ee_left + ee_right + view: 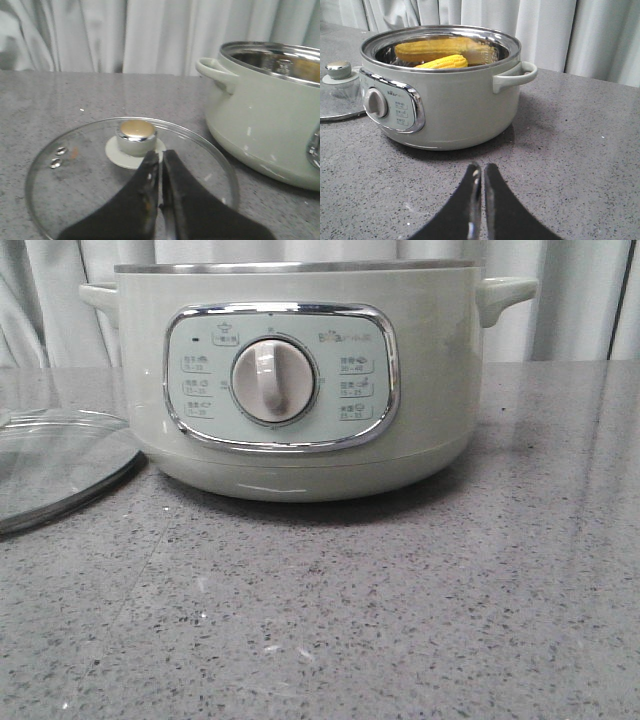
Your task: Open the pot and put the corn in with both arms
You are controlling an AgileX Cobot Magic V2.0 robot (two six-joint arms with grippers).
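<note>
The pale grey-green pot (300,380) stands open mid-table, its dial facing the front view; it also shows in the left wrist view (265,125) and the right wrist view (445,105). The yellow corn (442,62) lies inside it, with a reflection on the steel wall behind. My left gripper (161,152) is shut and empty, just short of the knob (136,134) of the glass lid. My right gripper (481,166) is shut and empty over bare tabletop, apart from the pot. Neither gripper shows in the front view.
The glass lid (50,470) lies flat on the grey speckled table (400,620) to the left of the pot, and also shows as the lid (75,185) and the lid (335,102) in the wrist views. Pale curtains (580,290) hang behind the table.
</note>
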